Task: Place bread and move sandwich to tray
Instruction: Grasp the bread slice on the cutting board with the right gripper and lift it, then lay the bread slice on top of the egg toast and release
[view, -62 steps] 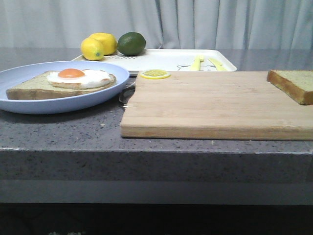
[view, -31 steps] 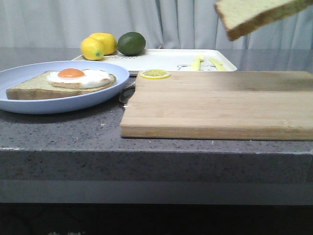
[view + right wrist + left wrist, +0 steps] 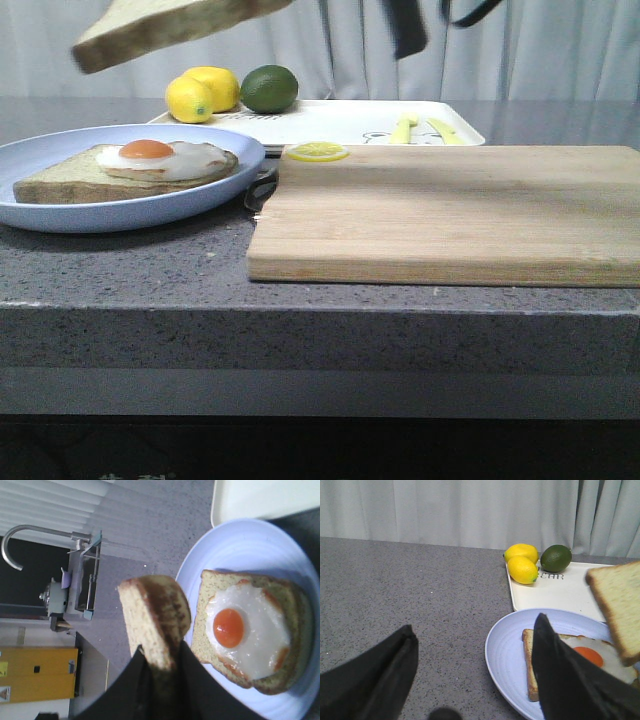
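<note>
While the bread (image 3: 170,25) hangs tilted in the air above the blue plate (image 3: 60,215), pinched by one crust edge in the right pincer (image 3: 161,666), the step in hand looks to be setting it down on the egg-topped slice (image 3: 250,635). To do that well, I would level the slice first, since it now slopes with its free corner low, then square its edges to the toast below and lower until it rests on the fried egg (image 3: 160,157) before spreading the fingers; letting go from height would likely leave it skewed or sliding off the rounded yolk. The left pincer (image 3: 475,680) is spread wide and holds nothing, poised over the table just beside the plate's rim, and seems well placed to take the plate afterwards.

The tray (image 3: 340,122) lies behind the plate, near its far rim, with two lemons (image 3: 202,94) and an avocado (image 3: 268,88) bunched at its left end and pale yellow utensils (image 3: 420,129) toward the right. A wooden cutting board (image 3: 450,215) sits to the right of the plate, a lemon slice (image 3: 317,151) at its back corner. All rest on a speckled grey table (image 3: 130,270) with a pale curtain (image 3: 560,60) behind. The right wrist view shows a darker room beyond, with a curved metal faucet (image 3: 20,540).
</note>
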